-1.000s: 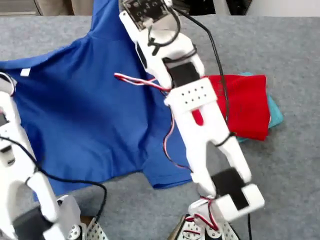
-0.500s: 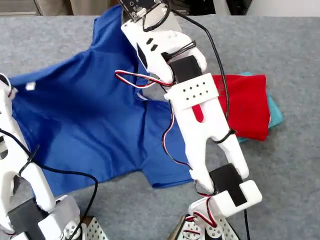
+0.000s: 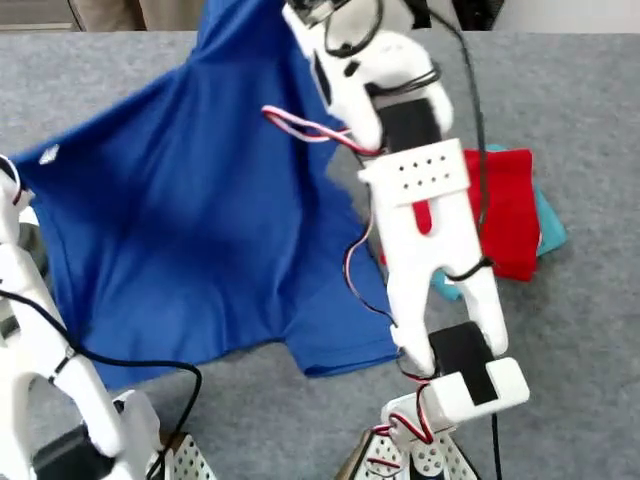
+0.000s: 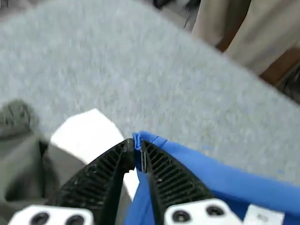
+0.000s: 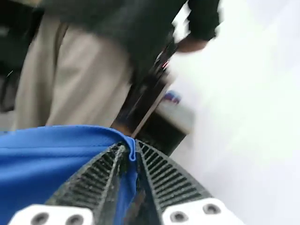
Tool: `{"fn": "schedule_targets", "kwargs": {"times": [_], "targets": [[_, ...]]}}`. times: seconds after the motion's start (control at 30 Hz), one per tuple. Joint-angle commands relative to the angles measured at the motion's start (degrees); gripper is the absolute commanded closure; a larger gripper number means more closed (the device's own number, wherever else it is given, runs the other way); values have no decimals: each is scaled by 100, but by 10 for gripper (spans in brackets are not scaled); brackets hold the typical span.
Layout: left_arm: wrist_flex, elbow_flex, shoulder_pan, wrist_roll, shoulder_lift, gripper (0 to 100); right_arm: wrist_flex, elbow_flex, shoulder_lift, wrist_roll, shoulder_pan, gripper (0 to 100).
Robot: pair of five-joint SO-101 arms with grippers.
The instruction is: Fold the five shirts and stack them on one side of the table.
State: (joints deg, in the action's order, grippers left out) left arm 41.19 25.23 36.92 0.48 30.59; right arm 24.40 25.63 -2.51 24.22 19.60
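A blue shirt [image 3: 190, 230] hangs stretched over the grey table, held up at two corners. My left gripper [image 4: 138, 157] is shut on one edge of the blue shirt [image 4: 211, 178], at the table's left side. My right gripper [image 5: 132, 157] is shut on another edge of the blue shirt [image 5: 51, 154], raised high at the far side of the table; its arm [image 3: 420, 200] crosses the middle. A folded red shirt [image 3: 510, 215] lies on a folded teal shirt [image 3: 550, 228] at the right side of the table.
The grey table [image 3: 590, 120] has bare cloth at the far right and along the front right. The left arm's base [image 3: 60, 400] stands at the front left, the right arm's base [image 3: 450, 400] at the front middle.
The right gripper has lifted the blue shirt: the right arm swung up and to the right, the left corner sank a little, and the shirt now hangs more stretched, its near part still on the table.
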Motion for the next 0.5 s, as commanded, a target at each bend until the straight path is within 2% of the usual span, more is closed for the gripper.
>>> {"fn": "schedule_targets", "kwargs": {"times": [0.0,0.2,0.47], "targets": [[-290,-308,-62,-44,497,981,237,1095,31,26,-154,995],[-334,-273,-299,-44,848,981,1802,2615,31,18,-127,995],[-299,-316,-105,-62,1596,981,3631,4708,31,26,-136,995]]}}
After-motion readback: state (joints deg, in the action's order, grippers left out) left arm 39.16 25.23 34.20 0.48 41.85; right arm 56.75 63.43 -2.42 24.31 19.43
